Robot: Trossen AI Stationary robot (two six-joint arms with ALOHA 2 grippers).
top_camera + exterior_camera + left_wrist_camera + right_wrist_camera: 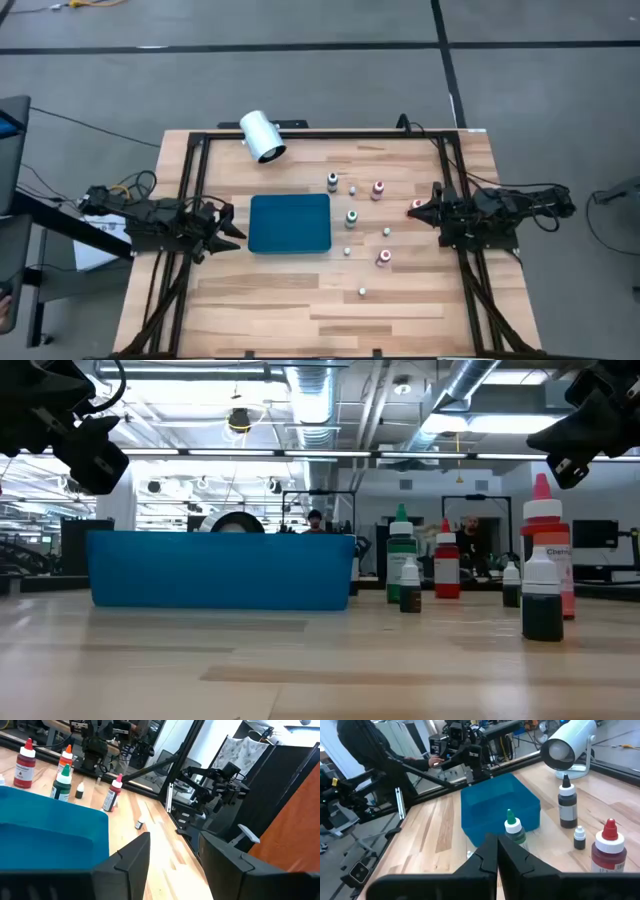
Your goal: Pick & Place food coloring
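The food coloring bottles stand upright on their bases on the wooden table, right of a teal tray (290, 223): a dark-topped one (332, 181), a green one (352, 217), a red one (378, 189), a pink one (383, 258), and another red top (416, 206) right beside my right gripper's tip. Small dark bottles with white caps stand between them. My right gripper (427, 208) (497, 851) is shut and hangs above the table, pointing at the green bottle (512, 831). My left gripper (236, 222) (175, 855) is open, left of the tray, with nothing between its fingers.
A large white cylinder (263, 137) lies at the table's far edge behind the tray. Black frame rails (195, 200) run along both table sides under the arms. Bare wood lies along the near edge (300, 310).
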